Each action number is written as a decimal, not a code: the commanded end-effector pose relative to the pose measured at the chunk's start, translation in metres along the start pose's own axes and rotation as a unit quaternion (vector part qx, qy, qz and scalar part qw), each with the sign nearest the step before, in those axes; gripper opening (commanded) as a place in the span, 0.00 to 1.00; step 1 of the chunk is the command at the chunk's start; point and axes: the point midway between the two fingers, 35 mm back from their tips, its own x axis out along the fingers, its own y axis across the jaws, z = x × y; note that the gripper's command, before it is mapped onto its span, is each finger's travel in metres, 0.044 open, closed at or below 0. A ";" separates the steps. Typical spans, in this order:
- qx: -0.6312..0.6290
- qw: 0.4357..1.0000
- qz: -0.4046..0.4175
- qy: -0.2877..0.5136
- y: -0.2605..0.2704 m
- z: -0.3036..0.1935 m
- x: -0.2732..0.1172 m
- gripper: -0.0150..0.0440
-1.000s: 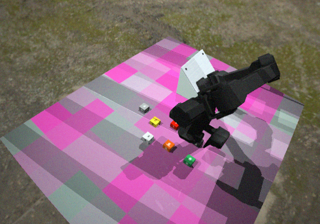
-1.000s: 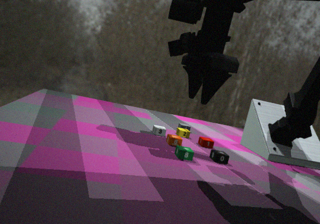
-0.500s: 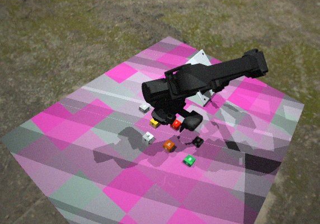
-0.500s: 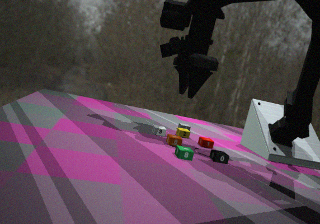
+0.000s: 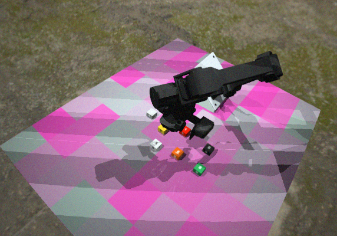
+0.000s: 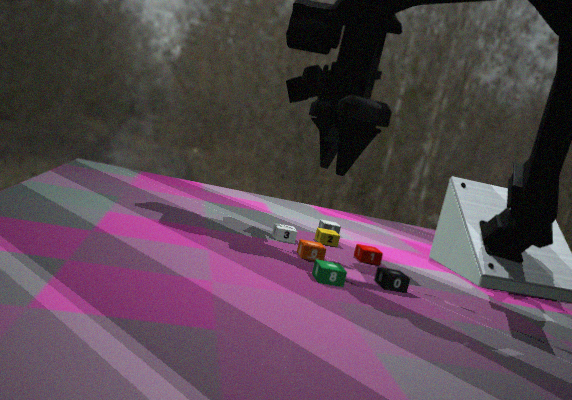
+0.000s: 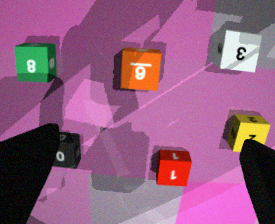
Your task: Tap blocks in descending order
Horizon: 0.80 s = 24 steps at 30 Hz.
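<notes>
- Green block, marked 8: lies at the left of the wrist view, beyond the left-hand fingertip and outside the span of the jaws.
- Black block, marked 0: lies on the tabletop, partly hidden by the left-hand fingertip; overlap in sight only, not contact.
- Orange block: bears a barred digit, 6 or 9, not settled here. It lies ahead of the gap.
- Jaws: wide apart, nothing between them, and well above the blocks in the exterior view.
- Red block, marked 1: lies below the gap, right of its middle.
- White block, marked 3: lies upper right, beyond the jaws.
- Yellow block, marked 2: lies partly behind the right-hand fingertip.
- Second white block: outside the wrist view; digit unreadable.
- Handling (judged): all appear stiff, light and readily nudged. No grasp is required; the tips should meet the middle of each top face, straight down, then lift. A sideways touch risks sliding a block.
</notes>
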 end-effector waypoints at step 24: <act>-0.004 1.000 -0.004 -0.002 -0.084 0.026 -0.001 0.93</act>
